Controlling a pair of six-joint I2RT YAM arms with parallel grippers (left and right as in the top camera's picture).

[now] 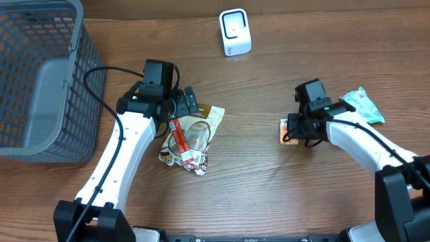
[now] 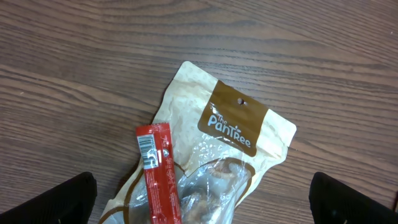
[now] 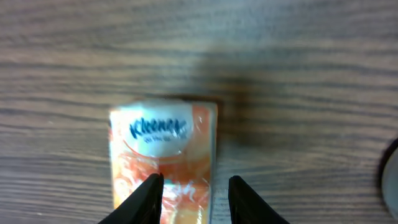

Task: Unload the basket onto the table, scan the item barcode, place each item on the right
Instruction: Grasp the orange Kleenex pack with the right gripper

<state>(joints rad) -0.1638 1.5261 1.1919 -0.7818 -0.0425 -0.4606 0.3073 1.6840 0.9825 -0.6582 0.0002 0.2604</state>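
L gripper (image 2: 200, 199) wide over PanTree pouch (image 2: 186, 99), snacks (image 2: 217, 174) inside

A: Where's the scanner (image 1: 235, 31)?
B: Twelve o'clock, white. Basket (image 1: 67, 101) at ten.
A: The orange pack (image 1: 286, 136)?
B: Three o'clock, partly under the right hand (image 1: 295, 128). Pouch (image 1: 205, 124) just left of centre, red stick (image 1: 178, 140) across it.

Overhead looks straight down over the whole tabletop (image 1: 255, 168). Each wrist camera peers down from close, on patches overhead also covers.
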